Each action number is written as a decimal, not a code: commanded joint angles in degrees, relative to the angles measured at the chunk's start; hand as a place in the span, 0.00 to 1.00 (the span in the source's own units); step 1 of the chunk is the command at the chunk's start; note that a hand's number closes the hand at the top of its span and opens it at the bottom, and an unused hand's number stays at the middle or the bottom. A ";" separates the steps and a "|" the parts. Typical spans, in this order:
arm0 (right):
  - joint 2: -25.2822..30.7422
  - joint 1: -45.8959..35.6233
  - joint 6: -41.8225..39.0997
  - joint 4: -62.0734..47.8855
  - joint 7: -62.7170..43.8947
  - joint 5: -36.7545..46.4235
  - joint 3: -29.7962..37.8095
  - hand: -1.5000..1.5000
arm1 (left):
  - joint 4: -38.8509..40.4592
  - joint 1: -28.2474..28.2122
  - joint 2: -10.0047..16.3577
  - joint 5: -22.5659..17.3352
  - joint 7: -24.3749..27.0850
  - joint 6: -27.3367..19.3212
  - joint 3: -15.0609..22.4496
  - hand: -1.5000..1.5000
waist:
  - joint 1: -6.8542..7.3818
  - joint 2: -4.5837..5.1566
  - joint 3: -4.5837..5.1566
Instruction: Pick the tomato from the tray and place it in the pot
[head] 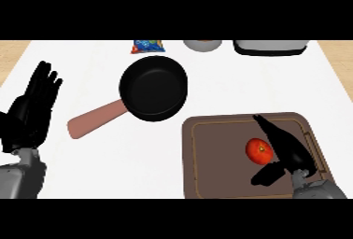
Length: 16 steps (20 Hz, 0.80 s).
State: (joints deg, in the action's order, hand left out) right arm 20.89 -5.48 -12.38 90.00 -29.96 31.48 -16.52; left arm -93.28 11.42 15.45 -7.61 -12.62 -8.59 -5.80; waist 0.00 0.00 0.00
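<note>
A red tomato point(258, 151) lies on the brown tray point(214, 158) at the lower right of the head view. My right hand point(289, 149) hovers over the tray just right of the tomato, fingers straight and pointing up-left, thumb point(267, 173) spread below the tomato; it is open and not closed round the fruit. A black pan-like pot point(154, 88) with a reddish-brown handle point(95, 120) sits on the white counter up-left of the tray. My left hand point(31, 112) rests open at the left edge, fingers up.
Along the counter's far edge stand a blue snack packet point(147, 45), a grey bowl point(202, 45) and a pale appliance point(270, 46). Wooden surface shows beyond both sides of the white counter.
</note>
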 commanded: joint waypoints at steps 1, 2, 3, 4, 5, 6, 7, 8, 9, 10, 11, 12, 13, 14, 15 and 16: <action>1.98 -0.99 -1.61 -5.08 8.16 2.18 -0.37 1.00 | -0.47 -0.08 -0.42 0.25 0.21 0.18 -0.58 0.50 | 0.17 0.02 -0.02; 1.94 0.36 -1.60 -2.96 8.74 3.25 -1.95 1.00 | -1.71 0.54 -0.84 0.73 -2.59 -0.60 0.49 0.50 | 0.07 -0.02 -0.02; 2.36 0.35 -2.94 -0.25 7.74 3.75 -2.54 1.00 | 1.19 0.53 -2.20 1.26 0.00 -0.73 0.86 0.50 | -0.11 -0.01 0.00; 1.92 -0.40 -1.17 -2.10 8.90 5.30 -1.45 1.00 | -2.28 -2.30 -4.70 3.29 0.03 -2.59 3.41 0.50 | 0.08 -0.03 -0.01; 1.32 -0.21 0.34 -5.50 12.54 6.48 -0.82 1.00 | -0.21 1.97 -2.36 2.67 -2.41 -2.03 0.87 0.50 | 0.00 0.01 -0.02; 1.23 -2.14 -1.02 -6.77 13.06 6.25 0.57 1.00 | -3.04 -1.85 -1.76 0.42 -0.96 1.27 0.13 0.50 | 0.18 -0.01 -0.01; 2.05 -0.49 -0.24 -8.27 15.98 5.83 1.80 1.00 | -6.89 -2.17 -2.16 1.32 -3.80 -0.36 0.80 0.50 | 0.18 -0.03 -0.02; -2.65 -2.53 -2.01 -4.23 8.85 7.88 -0.76 1.00 | -2.88 -2.52 -2.80 2.05 -0.37 0.25 0.19 0.50 | 0.10 -0.02 0.00; -1.82 -0.74 -1.92 -4.53 11.30 8.41 -0.38 1.00 | -4.37 -1.27 -3.16 2.89 -3.52 -0.59 1.22 0.50 | 0.03 -0.03 -0.01; -0.95 0.21 -0.93 -6.42 13.91 8.93 0.95 1.00 | -1.85 -2.39 -2.87 2.16 0.40 0.83 -0.60 0.50 | 0.02 -0.01 0.00; -1.07 0.85 -1.70 -4.02 13.91 8.07 1.82 1.00 | -2.42 -2.79 -1.19 0.44 -0.36 3.30 -2.12 0.50 | 0.00 -0.03 0.00; -1.74 -0.97 -2.87 -6.41 13.98 8.74 2.09 1.00 | -0.67 -2.57 -2.52 1.65 1.37 2.60 -1.39 0.50 | 0.03 -0.01 0.00; -3.49 -0.59 0.97 -9.47 15.13 11.53 -0.77 1.00 | -1.53 0.10 -4.23 4.07 -1.95 -0.58 1.61 0.50 | 0.02 0.02 -0.02; -8.19 -3.05 -2.07 -1.91 8.02 12.75 -7.89 1.00 | -1.29 -0.77 -2.48 2.79 -0.77 0.69 -0.03 0.50 | 0.31 -0.04 0.03; -12.34 -4.33 -2.79 -1.56 7.49 15.24 -14.84 1.00 | 0.44 -0.47 -3.63 2.46 0.85 1.01 0.72 0.50 | 1.27 0.13 0.13; -14.50 -4.79 -4.97 0.75 7.17 16.44 -19.77 1.00 | -0.83 -0.64 -2.78 2.39 -0.59 1.51 0.88 0.50 | 2.80 -0.22 0.22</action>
State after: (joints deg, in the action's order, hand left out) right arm 15.25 -8.21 -15.72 87.99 -19.87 43.42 -23.51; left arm -94.52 10.41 12.59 -5.30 -13.10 -7.66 -5.45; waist 0.64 -0.48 0.76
